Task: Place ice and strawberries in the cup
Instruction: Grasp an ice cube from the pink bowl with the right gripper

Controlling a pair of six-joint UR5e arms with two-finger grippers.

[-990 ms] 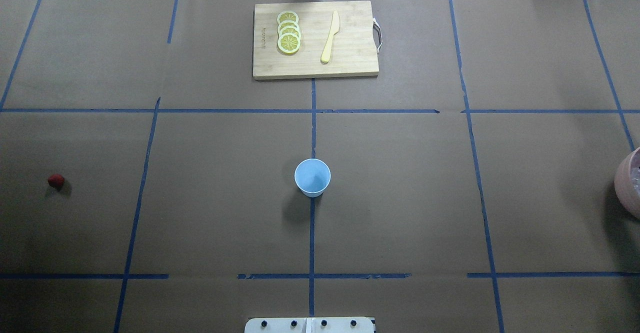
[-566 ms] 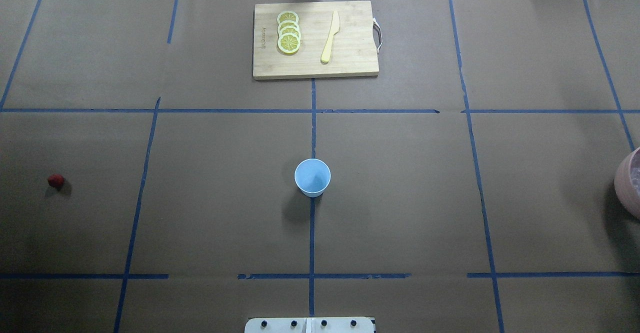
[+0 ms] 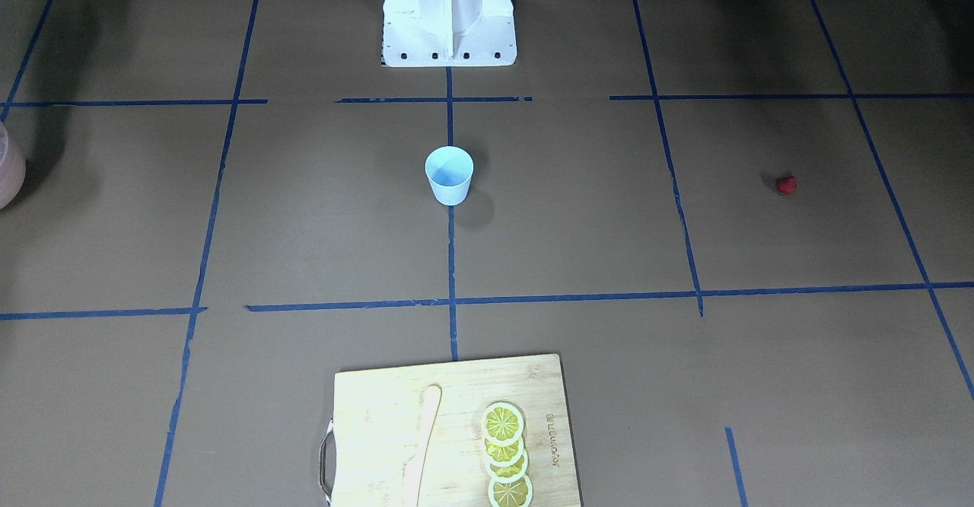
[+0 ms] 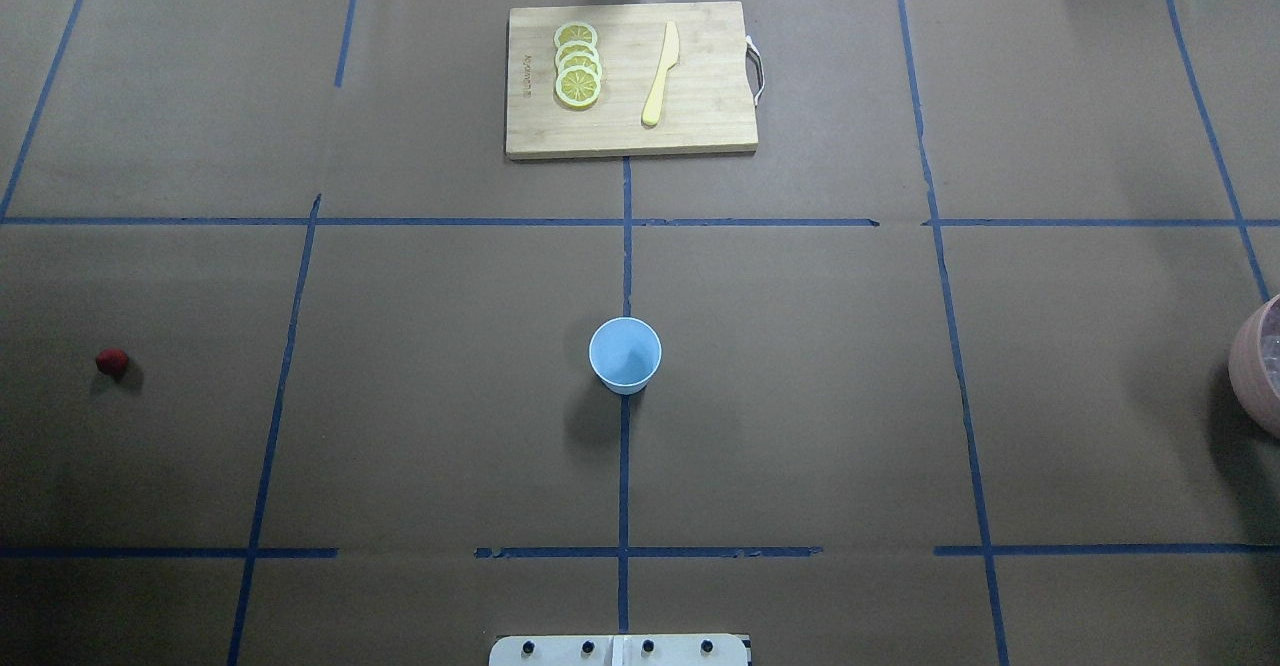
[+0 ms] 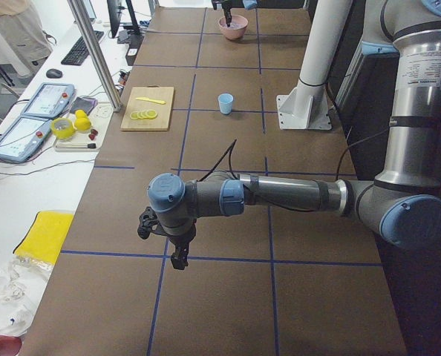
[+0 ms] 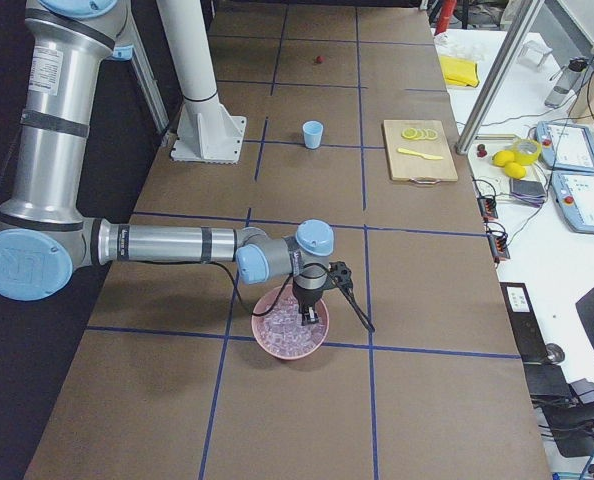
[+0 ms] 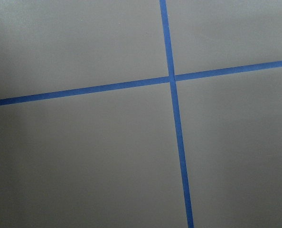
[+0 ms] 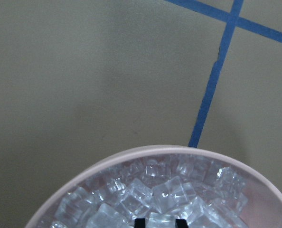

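Note:
The light-blue cup (image 4: 625,354) stands upright and empty at the table's middle, also in the front view (image 3: 449,175). One red strawberry (image 4: 112,362) lies far left on the table (image 3: 786,184). The ice (image 8: 155,194) fills a pinkish bowl (image 4: 1250,366) at the far right edge. My right gripper (image 6: 311,318) is down in that bowl; in the right wrist view (image 8: 160,222) its tips stand one cube's width apart with ice between them. My left gripper (image 5: 177,259) hangs over bare table far left; I cannot tell if it is open.
A wooden cutting board (image 4: 700,126) at the far middle carries several lemon slices (image 4: 578,64) and a pale knife (image 4: 661,74). The robot's white base (image 3: 449,12) stands at the near edge. A bench with tablets runs past the far side.

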